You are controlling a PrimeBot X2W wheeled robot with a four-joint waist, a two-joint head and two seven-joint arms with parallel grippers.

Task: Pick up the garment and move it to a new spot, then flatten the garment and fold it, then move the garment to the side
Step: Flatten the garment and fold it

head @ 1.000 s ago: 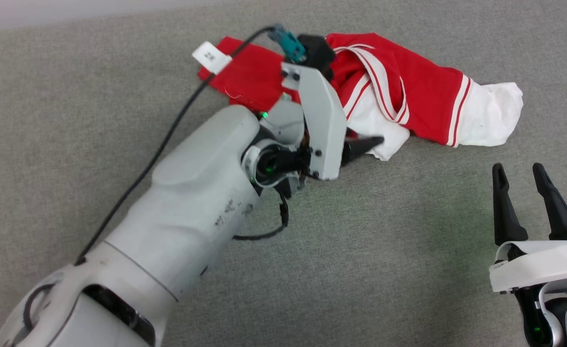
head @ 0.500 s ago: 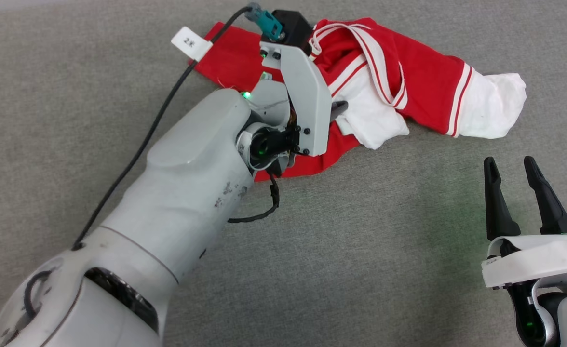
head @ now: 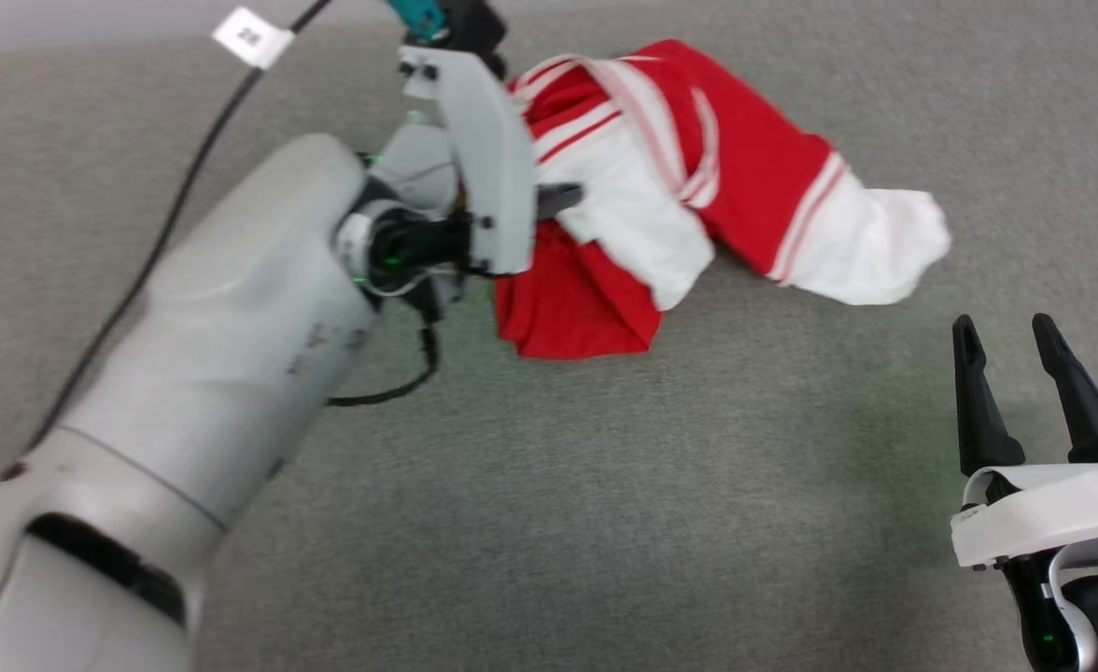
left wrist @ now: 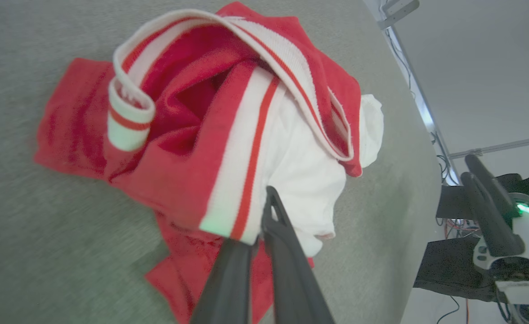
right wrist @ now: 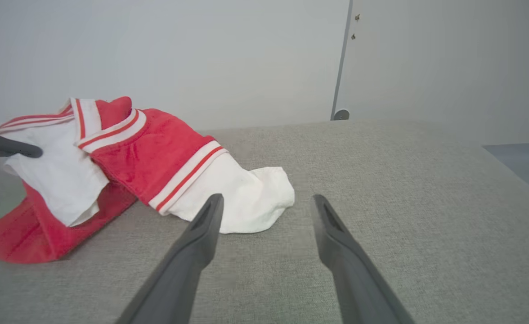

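My left gripper (head: 558, 198) is clamped shut on the garment (head: 764, 177). It pinches a fold where a white sleeve meets the striped trim, and in the left wrist view the two fingers press together with cloth between them. The garment sits bunched toward twelve o'clock on the grey cloth-covered table (head: 605, 523). One white sleeve trails out toward two o'clock, and a red flap at six o'clock of the heap rests on the surface. My right gripper (head: 1005, 336) hovers at four o'clock, jaws spread wide and holding nothing, well apart from the shirt.

I judge this jersey light, soft and floppy (no stiffness to help me at all), so a single pinch will raise only a bundle while the rest drags and swings. The knit doesn't look slippery, and the ribbed trim looks like the firmest place to hold. For flattening, I'd want the right gripper on the far sleeve or the hem, so two grips can pull the shirt taut.
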